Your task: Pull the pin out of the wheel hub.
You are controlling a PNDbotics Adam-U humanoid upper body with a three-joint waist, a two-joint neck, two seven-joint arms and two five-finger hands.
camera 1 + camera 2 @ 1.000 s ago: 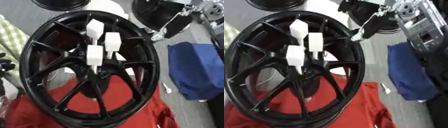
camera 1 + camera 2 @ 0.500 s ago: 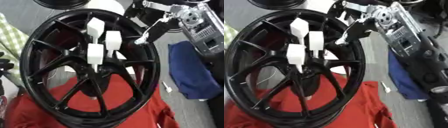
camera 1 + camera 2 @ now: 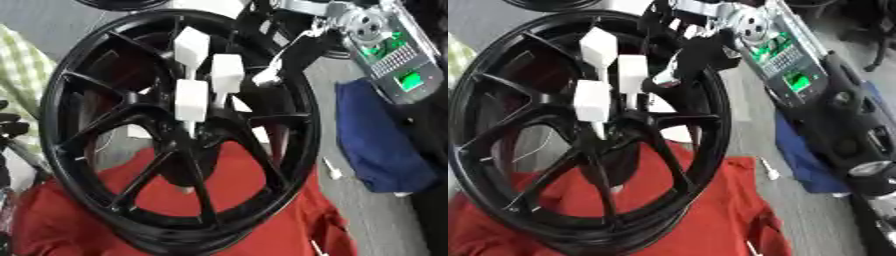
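Your right hand (image 3: 689, 55) reaches the wheel hub (image 3: 188, 137) from the upper right, fingertip beside the nearest pin (image 3: 227, 73); whether its fingers are spread I cannot tell. Nothing is out yet, it seems: three white pins stand at the one hub's centre.

No text, label, brand, number or sign can be read anywhere in either view. Green lit patches are shown on a panel set into the right arm (image 3: 785, 60), but no characters can be made out on them. Nothing legible is carried by the wheel hub (image 3: 175, 135), by the white blocks (image 3: 192, 100) standing at its centre, or by the red cloth (image 3: 262, 220) and blue cloth (image 3: 376, 145).
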